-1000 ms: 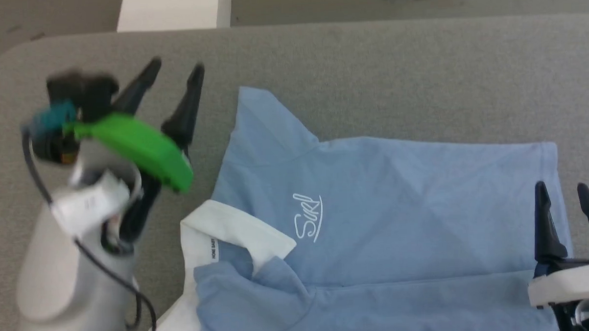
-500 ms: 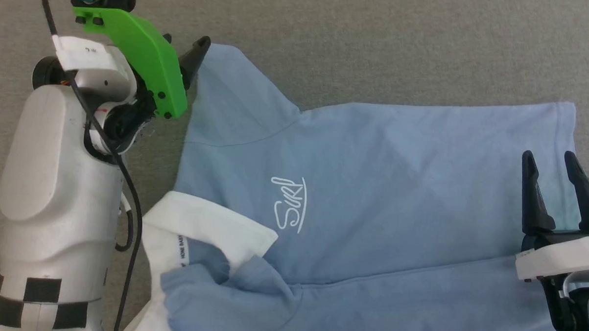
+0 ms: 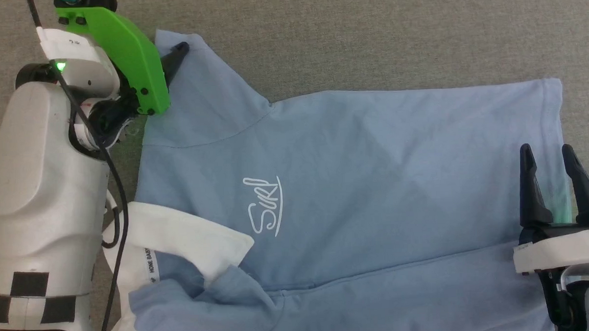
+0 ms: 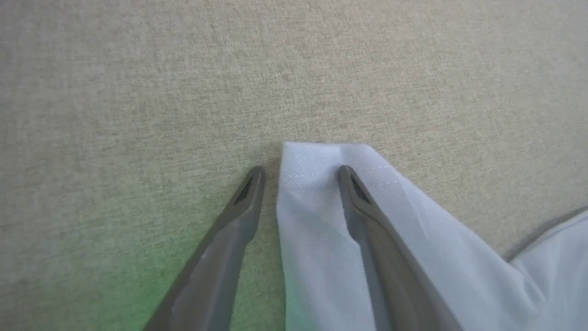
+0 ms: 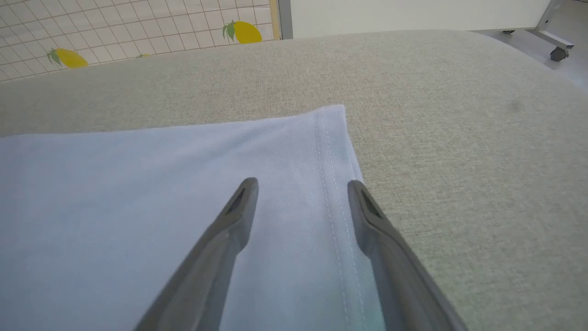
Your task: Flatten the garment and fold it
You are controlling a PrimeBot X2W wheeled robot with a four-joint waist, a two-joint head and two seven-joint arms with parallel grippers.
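Note:
The light blue garment [image 3: 373, 172] lies spread on the grey fabric table [image 3: 368, 35], its white collar [image 3: 179, 233] at the lower left and its cursive logo [image 3: 264, 205] facing up. The near edge is folded over in a long band. My left gripper [image 3: 170, 57] is at the tip of the far sleeve [image 4: 321, 220]. It is open in the left wrist view [image 4: 301, 172], with one finger over the sleeve and the other over bare table. My right gripper [image 3: 546, 156] hovers open above the hem [image 5: 330, 193], nothing between its fingers [image 5: 303, 184].
The table's rounded far edge [image 5: 413, 37] shows in the right wrist view. Beyond it are a lemon-patterned tiled floor [image 5: 115, 32], a white panel [image 5: 413, 11] and a caster wheel [image 5: 558, 54]. Bare grey fabric lies around the shirt.
My left arm has come down from beside the shirt to the sleeve tip, its fingers now straddling the sleeve edge. The head camera has shifted. The right gripper stays over the hem.

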